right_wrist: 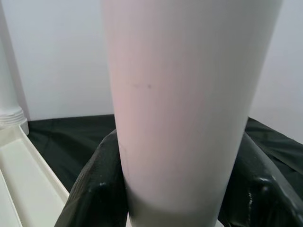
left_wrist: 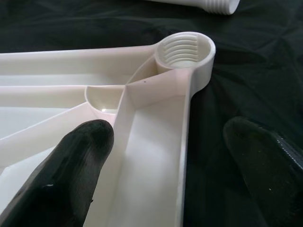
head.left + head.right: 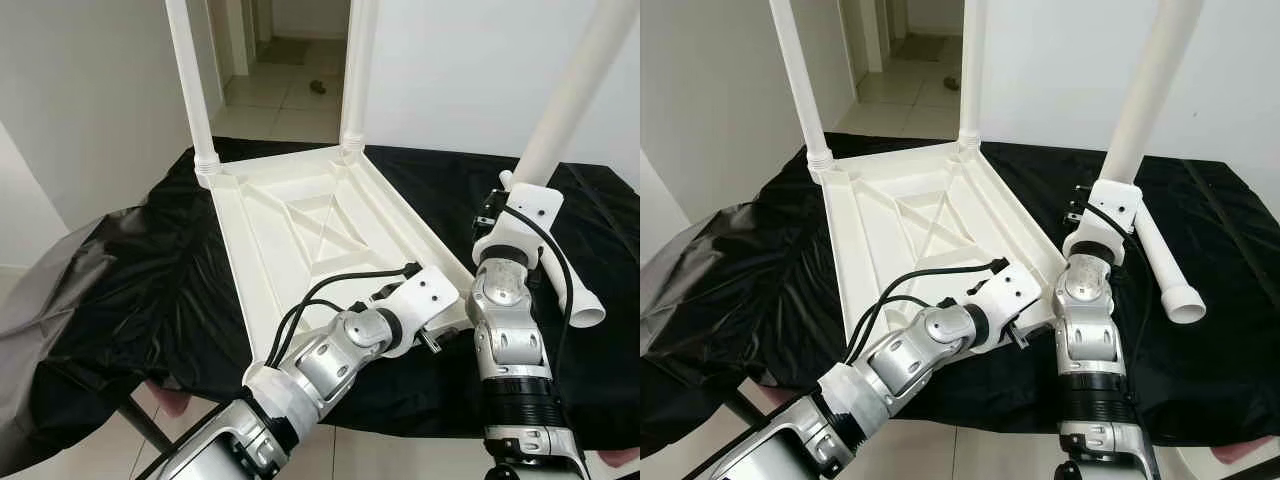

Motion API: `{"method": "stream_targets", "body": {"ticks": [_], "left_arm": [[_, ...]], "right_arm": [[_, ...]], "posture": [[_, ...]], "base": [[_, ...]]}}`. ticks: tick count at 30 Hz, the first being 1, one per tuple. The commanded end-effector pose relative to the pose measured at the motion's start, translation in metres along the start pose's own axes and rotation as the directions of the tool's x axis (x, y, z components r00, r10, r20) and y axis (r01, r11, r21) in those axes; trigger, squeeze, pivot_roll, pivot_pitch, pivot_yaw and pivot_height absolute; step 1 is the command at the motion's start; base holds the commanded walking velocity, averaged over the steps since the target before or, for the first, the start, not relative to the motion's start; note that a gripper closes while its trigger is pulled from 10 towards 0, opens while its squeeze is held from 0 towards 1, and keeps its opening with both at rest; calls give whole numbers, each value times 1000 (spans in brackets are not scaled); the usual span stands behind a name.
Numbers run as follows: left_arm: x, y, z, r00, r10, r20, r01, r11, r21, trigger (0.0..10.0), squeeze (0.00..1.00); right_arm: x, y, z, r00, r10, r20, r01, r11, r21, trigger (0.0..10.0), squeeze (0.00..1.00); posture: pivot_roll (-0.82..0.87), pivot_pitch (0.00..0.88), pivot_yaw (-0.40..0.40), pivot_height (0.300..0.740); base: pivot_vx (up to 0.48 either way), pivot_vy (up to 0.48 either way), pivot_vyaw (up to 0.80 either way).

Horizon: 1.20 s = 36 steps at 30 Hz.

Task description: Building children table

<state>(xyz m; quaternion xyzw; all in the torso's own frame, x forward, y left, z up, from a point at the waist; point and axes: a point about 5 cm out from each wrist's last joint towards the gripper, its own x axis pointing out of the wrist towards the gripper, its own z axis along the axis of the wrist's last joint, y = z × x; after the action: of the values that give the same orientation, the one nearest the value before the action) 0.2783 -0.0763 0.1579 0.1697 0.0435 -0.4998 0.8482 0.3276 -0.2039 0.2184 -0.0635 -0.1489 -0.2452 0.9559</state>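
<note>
Currently, right gripper (image 1: 177, 189) is clenching a leg (image 3: 1145, 110); left gripper (image 2: 182, 161), released, is straddling the tabletop (image 3: 300, 225) rim.

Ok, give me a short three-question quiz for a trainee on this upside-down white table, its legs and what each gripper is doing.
1. True or false: two legs already stand in the tabletop.
2. Which gripper holds a table leg? A) left B) right C) neither
3. What does the left gripper straddle?

Key
1. True: far left leg and far right leg stand upright at the far corners.
2. B: the right gripper grips it; another loose leg lies on the black cloth.
3. The tabletop's rim, near the empty threaded socket.
</note>
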Motion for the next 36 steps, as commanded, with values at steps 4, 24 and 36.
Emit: {"method": "stream_targets", "body": {"ticks": [4, 24, 36], "left_arm": [[2, -16, -7, 994, -106, -31, 107, 993, 51, 9647, 0], [6, -16, -20, 990, -87, -113, 93, 995, 47, 0, 0], [2, -10, -16, 991, -80, -104, 89, 993, 79, 10000, 0]], "right_arm": [[1, -3, 4, 1000, -24, 8, 24, 1000, -8, 10000, 0], [-2, -7, 3, 998, -57, -6, 57, 998, -11, 10000, 0], [-2, -5, 3, 998, -56, -8, 56, 998, -13, 10000, 0]], "posture": [[-18, 45, 38, 740], [-29, 71, 58, 740], [-19, 71, 56, 740]], "base": [[0, 0, 0], [0, 0, 0], [0, 0, 0]]}}
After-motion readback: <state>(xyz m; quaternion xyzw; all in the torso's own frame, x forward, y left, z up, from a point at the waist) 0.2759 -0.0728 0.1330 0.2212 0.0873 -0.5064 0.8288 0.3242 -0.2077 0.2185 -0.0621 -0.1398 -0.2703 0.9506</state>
